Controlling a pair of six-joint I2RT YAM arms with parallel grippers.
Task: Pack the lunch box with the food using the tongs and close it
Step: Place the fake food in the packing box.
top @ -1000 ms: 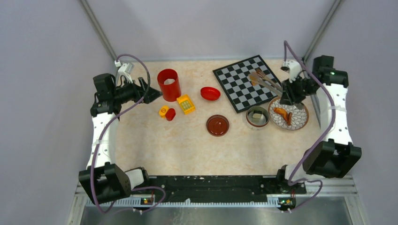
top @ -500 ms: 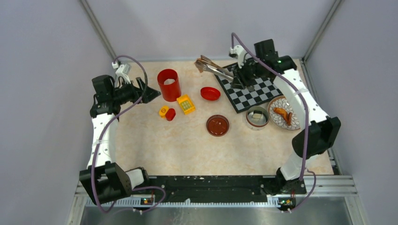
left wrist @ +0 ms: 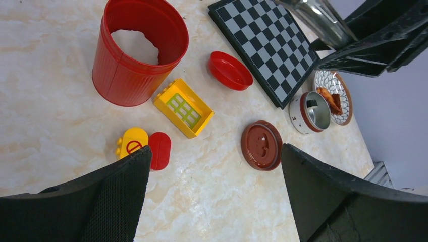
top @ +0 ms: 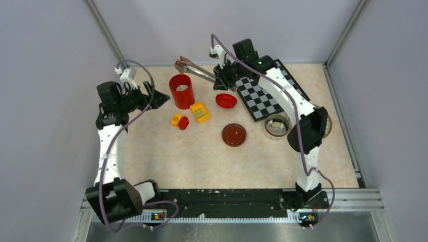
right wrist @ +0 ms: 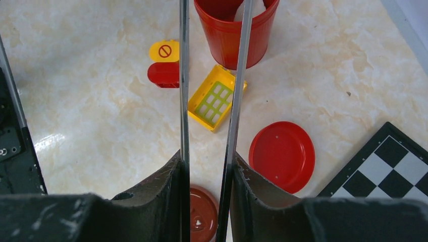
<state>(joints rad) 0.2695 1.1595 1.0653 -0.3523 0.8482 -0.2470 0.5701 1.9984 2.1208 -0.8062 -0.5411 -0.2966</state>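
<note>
My right gripper [top: 219, 79] is shut on the silver tongs [top: 194, 70] at the back of the table. The tongs' arms [right wrist: 184, 75] run out past the fingers, and their tips hang over the red cup [top: 181, 91]. The steel lunch box [top: 275, 127] with its reddish rim stands open at the right, a pale chunk inside, partly behind my right arm. Orange-brown food [left wrist: 330, 99] lies on the patterned plate [left wrist: 339, 80] beside the lunch box [left wrist: 309, 112]. The brown lid [top: 234, 135] lies flat mid-table. My left gripper [top: 157, 98] hovers open at the left.
A chessboard [top: 260, 96] lies at the back right, with a red bowl [top: 226, 100] just left of it. A yellow block [top: 200, 111], a small yellow piece [top: 175, 119] and a red piece [top: 183, 123] lie near the cup. Grey walls enclose the table.
My right arm has swung from above the plate across the chessboard to the back middle, carrying the tongs left until their tips are over the red cup. The left arm barely moved.
</note>
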